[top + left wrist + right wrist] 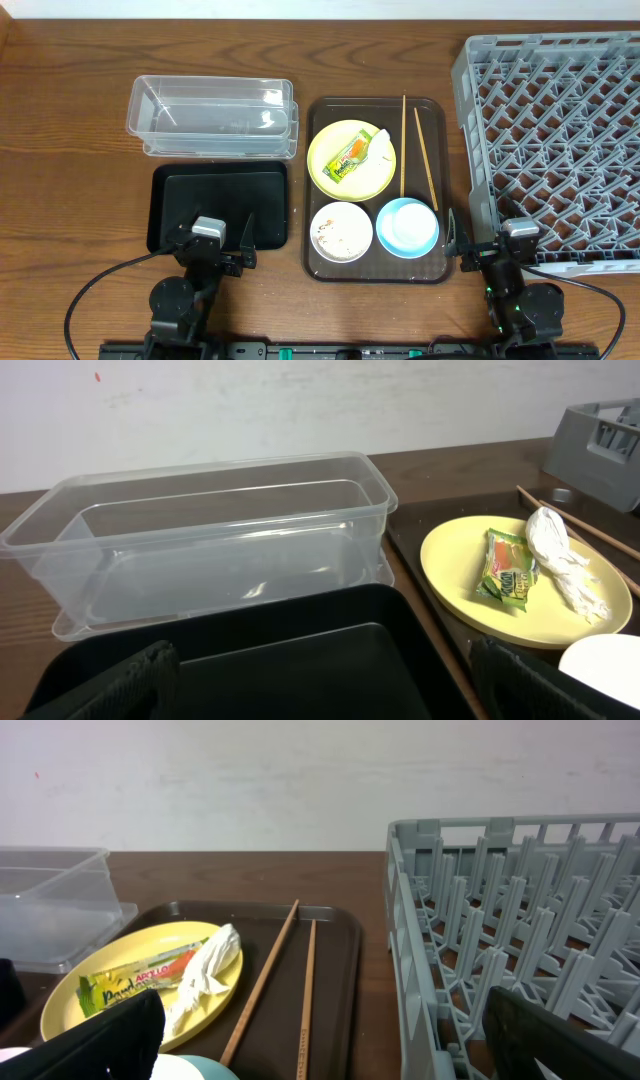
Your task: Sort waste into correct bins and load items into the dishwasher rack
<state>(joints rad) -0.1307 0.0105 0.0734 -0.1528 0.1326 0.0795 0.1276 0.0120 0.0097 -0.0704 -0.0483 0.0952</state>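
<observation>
Before the left gripper (210, 238), jaws parted, one tub (210, 118) and one black tray (220, 195) are set; left of the right gripper (505, 238), jaws parted, one plate (365, 185), two bowls (341, 231) and two chopsticks (404, 140) are seen.

You see a table (70, 120) with a wood-grain, low-sheen top. The tub (200, 520) is clear, glossy plastic, and the black tray (300, 650) is smooth and faintly shiny. On the smooth plate (450, 560) lie a glossy packet (508, 567), possibly foil, and crumpled matt paper (565, 560). Right of the plate, the chopsticks (265, 982) are bare wood and the rack (410, 950) is matt grey plastic.
</observation>
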